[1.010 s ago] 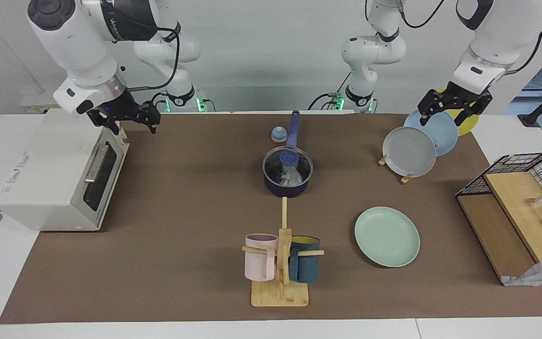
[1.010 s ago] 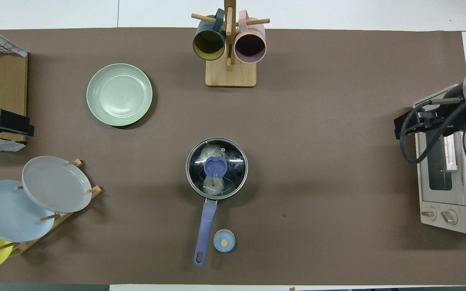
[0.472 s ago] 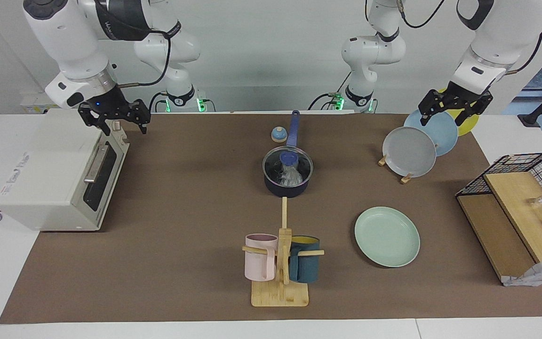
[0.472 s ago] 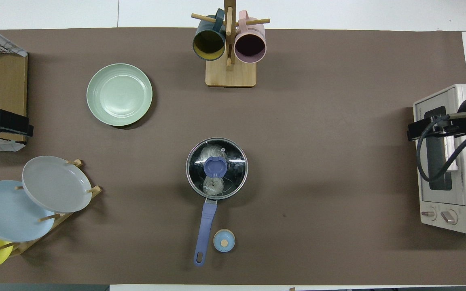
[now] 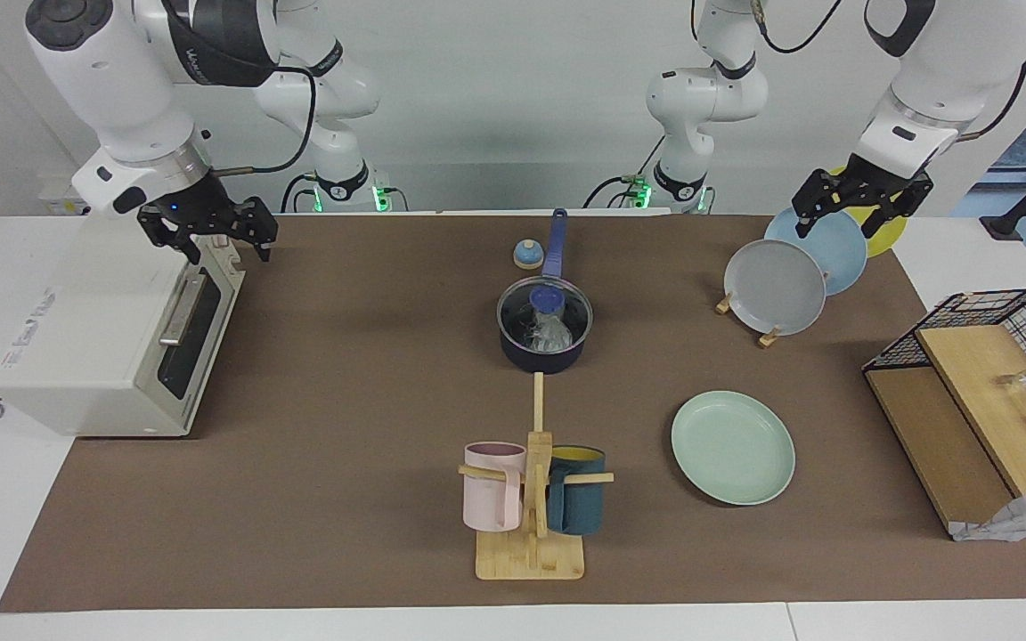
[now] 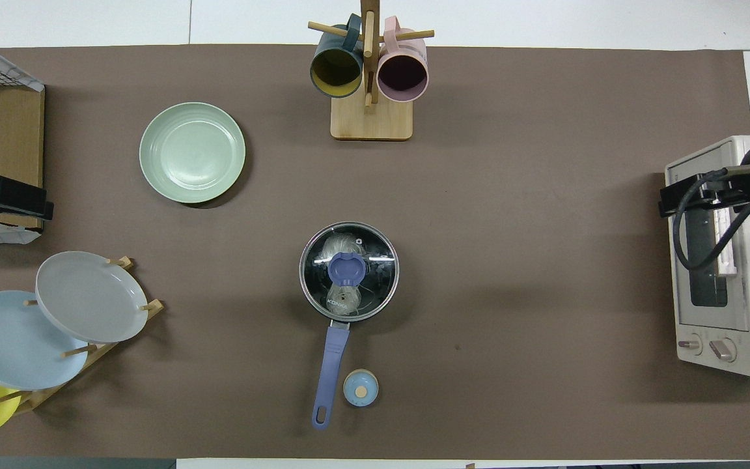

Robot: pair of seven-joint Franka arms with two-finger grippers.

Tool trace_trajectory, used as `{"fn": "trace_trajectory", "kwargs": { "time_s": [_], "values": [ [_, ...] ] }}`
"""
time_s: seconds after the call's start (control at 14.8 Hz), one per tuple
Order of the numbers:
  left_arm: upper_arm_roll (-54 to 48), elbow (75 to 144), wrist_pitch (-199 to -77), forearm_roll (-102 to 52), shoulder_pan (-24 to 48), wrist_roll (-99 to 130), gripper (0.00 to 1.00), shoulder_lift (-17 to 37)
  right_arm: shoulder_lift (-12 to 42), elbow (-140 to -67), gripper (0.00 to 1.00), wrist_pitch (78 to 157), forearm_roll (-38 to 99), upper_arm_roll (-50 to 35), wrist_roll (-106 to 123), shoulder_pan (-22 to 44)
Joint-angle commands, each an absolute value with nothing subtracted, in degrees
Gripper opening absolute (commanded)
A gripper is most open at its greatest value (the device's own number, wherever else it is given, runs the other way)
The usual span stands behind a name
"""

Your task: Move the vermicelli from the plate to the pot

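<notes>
The vermicelli (image 5: 550,333) lies inside the dark navy pot (image 5: 541,356), under a glass lid with a blue knob (image 5: 548,295). In the overhead view the vermicelli (image 6: 338,247) shows through the lid of the pot (image 6: 330,355). The mint-green plate (image 5: 732,447) is bare; it also shows in the overhead view (image 6: 192,152). My right gripper (image 5: 207,230) is open and empty over the toaster oven's top edge, also in the overhead view (image 6: 693,198). My left gripper (image 5: 860,206) is open and empty near the plate rack, also in the overhead view (image 6: 5,198).
A white toaster oven (image 5: 94,329) stands at the right arm's end. A rack with grey (image 5: 775,287), light blue and yellow plates and a wire basket (image 5: 985,392) stand at the left arm's end. A mug tree (image 5: 533,499) stands farther from the robots than the pot. A small blue knob-topped object (image 5: 526,255) sits beside the pot's handle.
My right gripper has drawn back toward the right arm's end of the table and now hangs over the toaster oven. The left arm, pot and plate have not moved.
</notes>
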State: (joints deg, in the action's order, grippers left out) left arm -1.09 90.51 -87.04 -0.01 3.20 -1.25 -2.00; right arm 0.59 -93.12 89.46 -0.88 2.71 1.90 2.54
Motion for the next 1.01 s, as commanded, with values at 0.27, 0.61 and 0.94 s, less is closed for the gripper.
{"fn": "trace_trajectory", "kwargs": {
  "time_s": [0.27, 0.61, 0.94],
  "values": [
    [-1.67, 91.67, -87.89, -0.70, 2.11, -0.97, 1.00, -2.81, 1.14, -91.76, 1.00, 88.68, -1.49, 3.25, 2.20, 1.50],
    [-1.67, 91.67, -87.89, -0.70, 2.11, -0.97, 1.00, -2.81, 1.41, -91.41, 1.00, 88.68, -1.67, 2.81, 2.28, 0.18],
    [-1.67, 91.67, -87.89, -0.70, 2.11, -0.97, 1.00, -2.81, 1.14, -91.32, 1.00, 88.51, -1.41, 2.72, 2.46, -0.62]
  ]
}}
